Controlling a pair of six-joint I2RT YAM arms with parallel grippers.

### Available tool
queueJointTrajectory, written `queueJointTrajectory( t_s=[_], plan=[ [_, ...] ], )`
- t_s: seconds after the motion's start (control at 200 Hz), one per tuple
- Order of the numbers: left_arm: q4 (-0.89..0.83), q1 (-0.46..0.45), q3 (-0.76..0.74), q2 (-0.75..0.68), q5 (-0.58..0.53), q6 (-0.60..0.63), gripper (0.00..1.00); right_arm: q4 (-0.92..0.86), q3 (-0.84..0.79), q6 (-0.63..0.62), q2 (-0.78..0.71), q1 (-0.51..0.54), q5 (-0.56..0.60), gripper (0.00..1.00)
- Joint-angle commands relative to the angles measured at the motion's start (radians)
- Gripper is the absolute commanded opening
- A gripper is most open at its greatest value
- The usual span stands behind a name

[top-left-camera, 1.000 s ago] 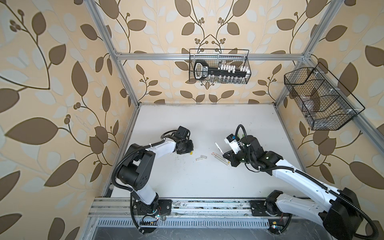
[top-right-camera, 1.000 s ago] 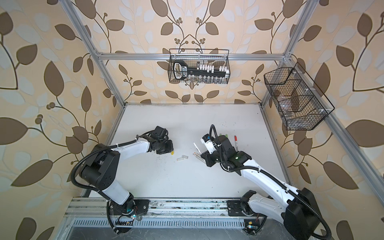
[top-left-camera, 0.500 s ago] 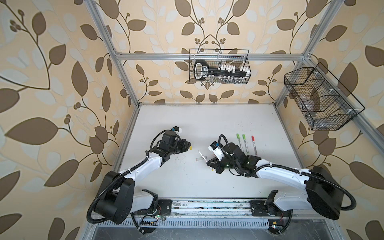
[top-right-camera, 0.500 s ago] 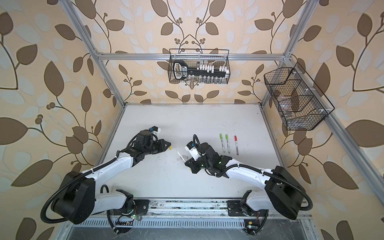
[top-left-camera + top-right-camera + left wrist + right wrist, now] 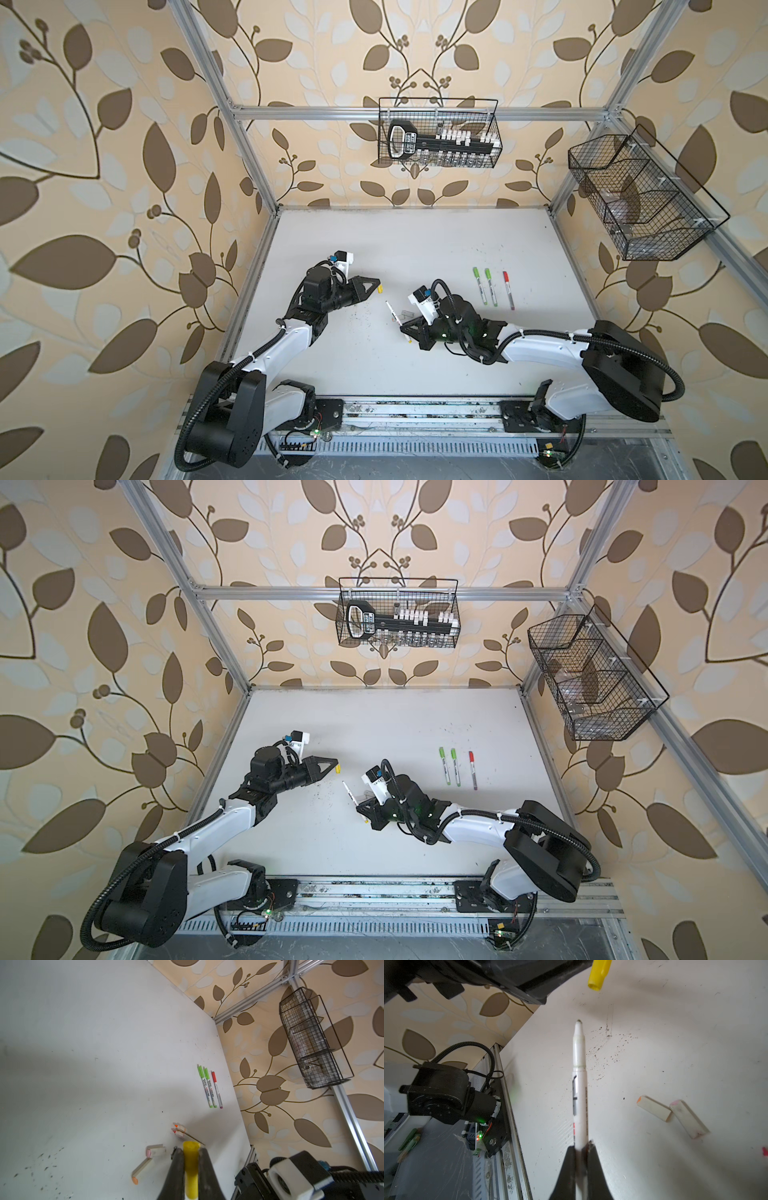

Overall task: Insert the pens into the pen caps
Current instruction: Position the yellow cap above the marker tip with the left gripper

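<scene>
A stubby yellow plastic cap [image 5: 190, 1167] is pinched by the left jaws. A slim, smooth white pen [image 5: 579, 1088] is clamped by the right jaws, near the cap, apart.

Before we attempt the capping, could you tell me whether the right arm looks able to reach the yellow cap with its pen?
Probably yes: the right hand is shut on the white pen, whose tip points roughly toward the yellow cap held in the left hand, with nothing between them.
</scene>
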Motion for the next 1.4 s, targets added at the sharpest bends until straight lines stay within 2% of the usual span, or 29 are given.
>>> queueJointTrajectory(
  t_s=[0.0,0.435,1.395],
  plan=[
    [0.118,0.005,-0.011,-0.031,0.078,-0.025,0.11,0.055,0.001,0.003,0.016,0.007,0.020,0.02],
    [0.146,0.005,-0.015,-0.023,0.109,-0.047,0.11,0.080,0.024,0.002,0.048,-0.008,0.016,0.02],
    [0.115,0.005,-0.018,-0.006,0.083,-0.028,0.11,0.086,0.058,-0.018,0.055,-0.024,-0.011,0.02]
  ],
)
